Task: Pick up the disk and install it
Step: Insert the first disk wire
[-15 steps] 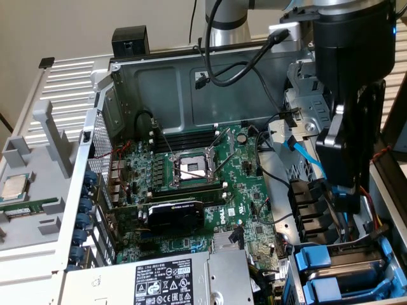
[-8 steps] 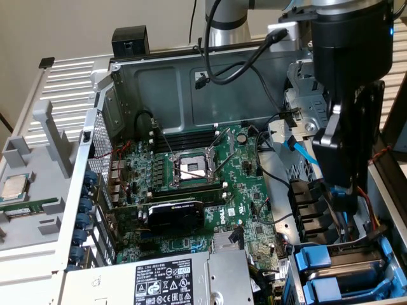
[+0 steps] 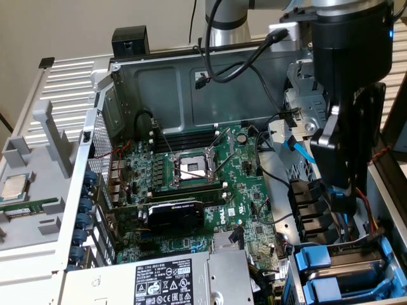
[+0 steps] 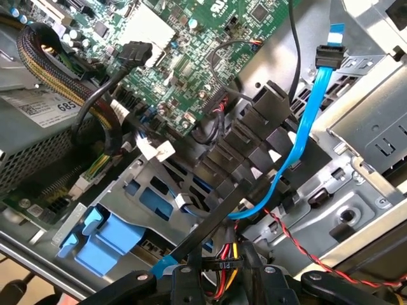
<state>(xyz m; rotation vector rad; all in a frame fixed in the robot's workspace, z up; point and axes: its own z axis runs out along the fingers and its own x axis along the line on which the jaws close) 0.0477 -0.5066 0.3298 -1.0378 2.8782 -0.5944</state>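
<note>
An open computer case (image 3: 191, 82) lies on its side and carries everything. On its floor sits the green motherboard (image 3: 254, 210), with a black graphics card (image 3: 175, 216) across it. The grey power supply box (image 3: 191, 279) is at the near edge. Blue carrier frames (image 3: 318, 259) sit in the corner at the exterior view's right. Beside the case, on the exterior view's left, is a grey ribbed panel (image 3: 63, 82) — a small square CPU chip (image 3: 17, 186) rests there.

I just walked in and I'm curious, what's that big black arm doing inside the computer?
A robot arm is working on an open computer. Its pincer hangs over the drive bay on the exterior view's right, just above the blue disk carriers sitting there. A blue data cable runs nearby. The motherboard isn't being touched.
</note>
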